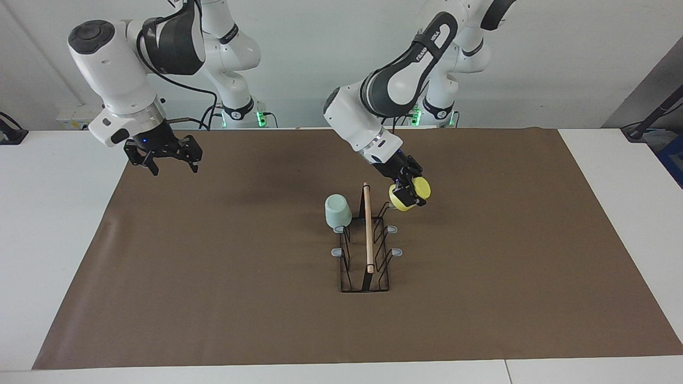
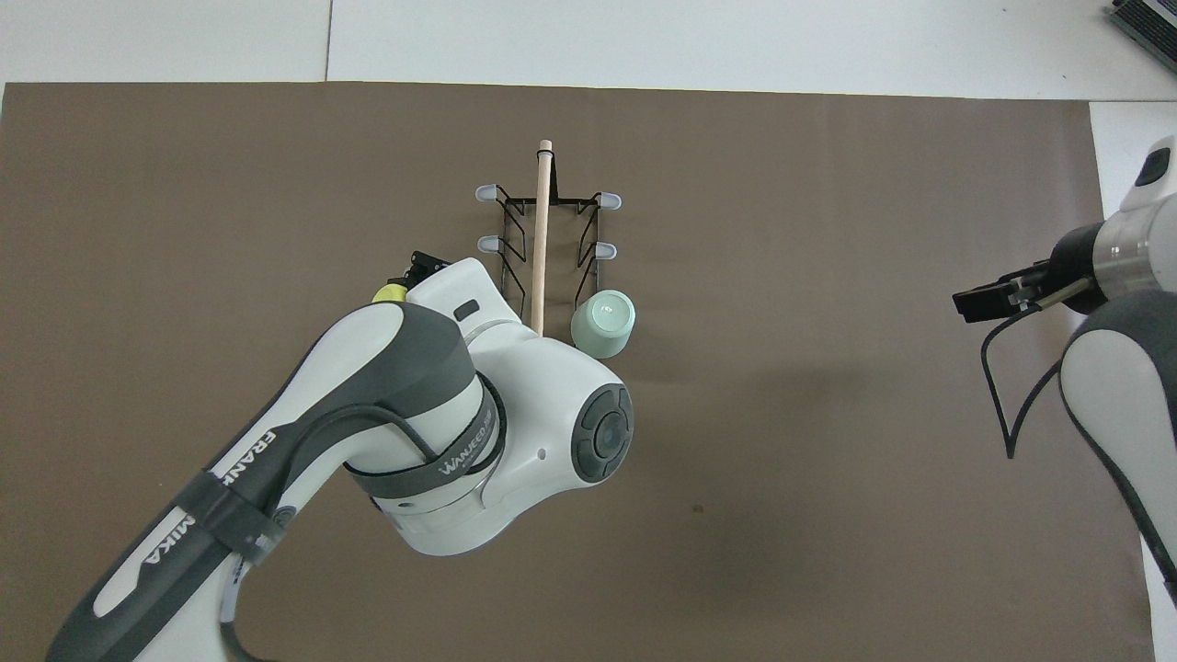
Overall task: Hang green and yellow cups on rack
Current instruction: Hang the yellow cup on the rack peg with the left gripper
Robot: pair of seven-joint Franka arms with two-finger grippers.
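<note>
Left gripper (image 1: pixel 410 193) pinches the yellow cup (image 1: pixel 412 193), tilted on its side, in the air by the rack's prong nearest the robots on the left arm's side. Whether cup meets prong cannot be told.

Green cup (image 1: pixel 337 211) sits upturned on the nearest prong on the right arm's side, beside the wooden bar (image 1: pixel 367 228).

Right gripper (image 1: pixel 163 154) moves over the mat's (image 1: pixel 213 277) edge at the right arm's end, fingers spread, holding nothing.

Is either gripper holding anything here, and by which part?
The left gripper holds the yellow cup across its side wall. The right gripper holds nothing.
</note>
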